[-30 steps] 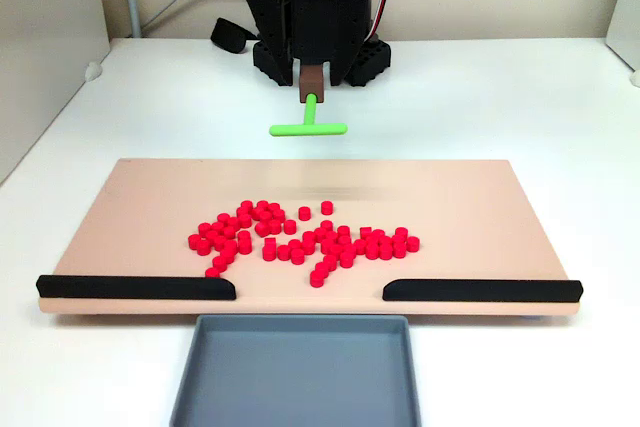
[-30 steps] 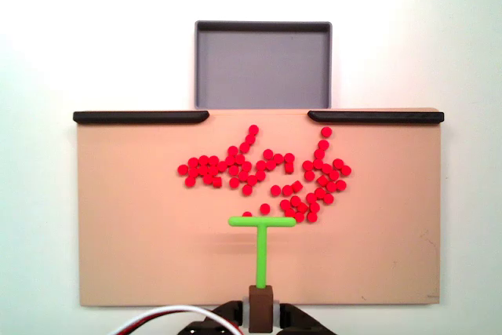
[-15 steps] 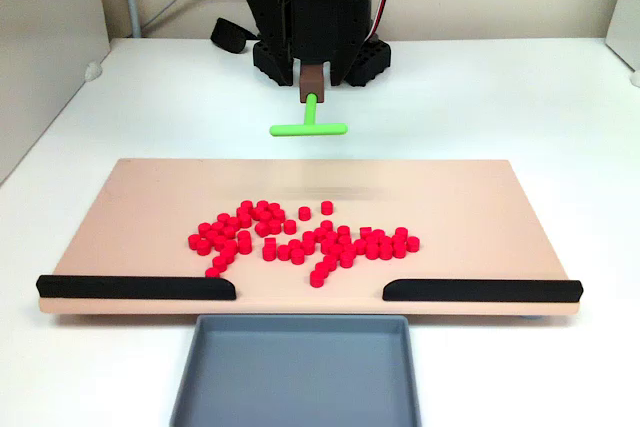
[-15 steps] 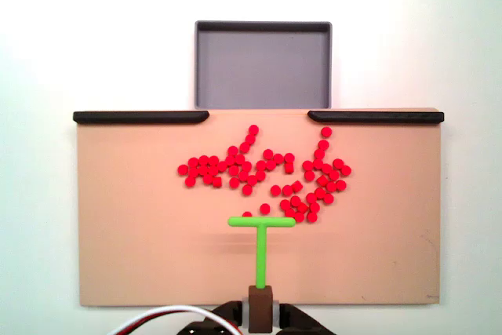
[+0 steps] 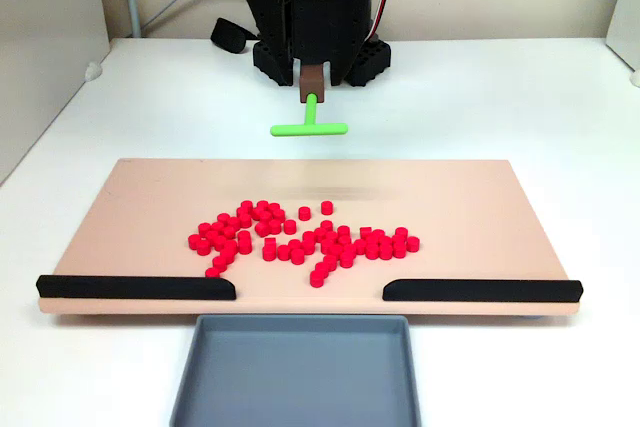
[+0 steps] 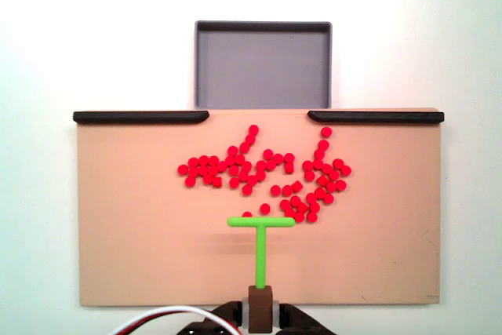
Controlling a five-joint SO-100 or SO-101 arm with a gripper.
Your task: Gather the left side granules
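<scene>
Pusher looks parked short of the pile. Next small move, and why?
Probably lower the green T-shaped pusher toward the tan board, then shift it sideways behind one end of the bright red plastic granules. In a fixed view its bar appears raised, and the granules spread wider than the bar.

The granules (image 6: 263,172) look like smooth red plastic with a faint sheen. They lie on a matt, peach-tan board (image 6: 141,233) with a few small dark scratches. At the board's 12 o'clock edge in the view from above, two black strips (image 6: 141,117) look like dull plastic. Past them sits a grey tray (image 6: 263,64), smooth and matt. The green T-shaped pusher (image 6: 260,241) looks like bright, slightly glossy plastic, set in a brown block (image 6: 260,304). The table (image 5: 520,97) is plain white and smooth.
</scene>
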